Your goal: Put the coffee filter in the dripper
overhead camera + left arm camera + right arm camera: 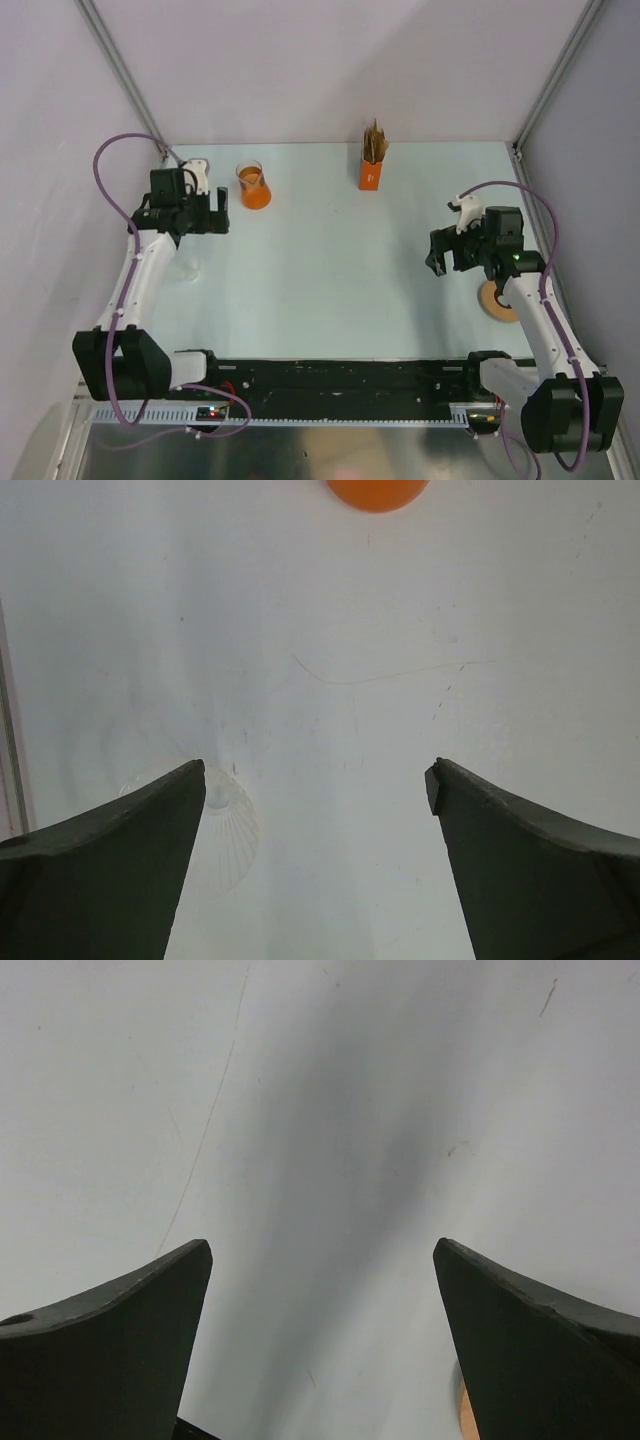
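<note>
Since no loose filter shows, only a bunch of brown papers [376, 142] upright in the one box [369, 176] at twelve o'clock on the worktop [340, 270], the right fingers [540, 1350], wide and empty, look nearer, with the box at their eleven. The one dripper [228, 825] sits at seven o'clock by the left fingers [100, 880], also wide and empty. One beaker [253, 187], one disc [490, 300].

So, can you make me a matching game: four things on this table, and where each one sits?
1. orange glass beaker
2. small orange box of brown papers
3. flat round tan disc
4. clear ribbed cone-shaped dripper

a. right side, near the front
b. far side, right of centre
c. left side, halfway back
d. far side, left of centre

Pairs: 1-d, 2-b, 3-a, 4-c
</note>
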`<state>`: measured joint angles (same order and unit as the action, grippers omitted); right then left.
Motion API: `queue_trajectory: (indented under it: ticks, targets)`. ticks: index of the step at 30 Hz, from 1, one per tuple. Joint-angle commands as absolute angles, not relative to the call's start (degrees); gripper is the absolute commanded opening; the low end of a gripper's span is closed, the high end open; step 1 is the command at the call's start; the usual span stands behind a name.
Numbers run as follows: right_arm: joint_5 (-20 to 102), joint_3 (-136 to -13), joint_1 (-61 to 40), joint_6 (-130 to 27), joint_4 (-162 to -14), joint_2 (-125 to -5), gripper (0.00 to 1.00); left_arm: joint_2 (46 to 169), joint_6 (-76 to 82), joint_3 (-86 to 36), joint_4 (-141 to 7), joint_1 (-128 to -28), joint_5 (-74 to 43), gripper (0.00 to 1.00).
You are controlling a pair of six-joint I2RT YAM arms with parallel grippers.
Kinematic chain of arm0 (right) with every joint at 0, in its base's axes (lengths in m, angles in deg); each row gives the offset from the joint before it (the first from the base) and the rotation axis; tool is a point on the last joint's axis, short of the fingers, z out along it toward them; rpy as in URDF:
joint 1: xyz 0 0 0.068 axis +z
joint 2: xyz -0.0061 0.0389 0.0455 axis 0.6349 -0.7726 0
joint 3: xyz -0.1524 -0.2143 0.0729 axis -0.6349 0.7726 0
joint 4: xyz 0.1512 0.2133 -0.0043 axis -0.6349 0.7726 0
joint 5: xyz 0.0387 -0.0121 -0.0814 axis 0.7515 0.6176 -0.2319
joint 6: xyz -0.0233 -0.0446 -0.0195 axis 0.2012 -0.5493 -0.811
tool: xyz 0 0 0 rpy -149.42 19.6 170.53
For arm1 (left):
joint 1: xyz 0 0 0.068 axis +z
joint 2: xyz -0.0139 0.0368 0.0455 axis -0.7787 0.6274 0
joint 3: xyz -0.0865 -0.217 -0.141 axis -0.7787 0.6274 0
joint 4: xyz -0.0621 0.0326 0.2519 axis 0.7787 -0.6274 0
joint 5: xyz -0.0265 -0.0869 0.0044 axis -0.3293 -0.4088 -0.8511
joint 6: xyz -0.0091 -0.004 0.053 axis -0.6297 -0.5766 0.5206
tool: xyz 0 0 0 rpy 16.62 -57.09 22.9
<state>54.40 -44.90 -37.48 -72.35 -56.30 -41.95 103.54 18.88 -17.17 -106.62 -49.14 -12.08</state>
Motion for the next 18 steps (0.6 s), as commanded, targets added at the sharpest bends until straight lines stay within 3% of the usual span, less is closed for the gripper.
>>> queue_trajectory:
  ticks: [1,18]
  targets:
    - [54.96,-46.34,-36.59,-73.44,-56.59,-42.73,1.0,106.83,17.28,-23.74,-103.92,-47.77,-14.71,0.98]
    - [52.55,-46.69,-33.85,-74.59,-56.17,-46.78,1.0,140.42,-4.66,-56.22,-88.55,-41.95,-33.67,0.98]
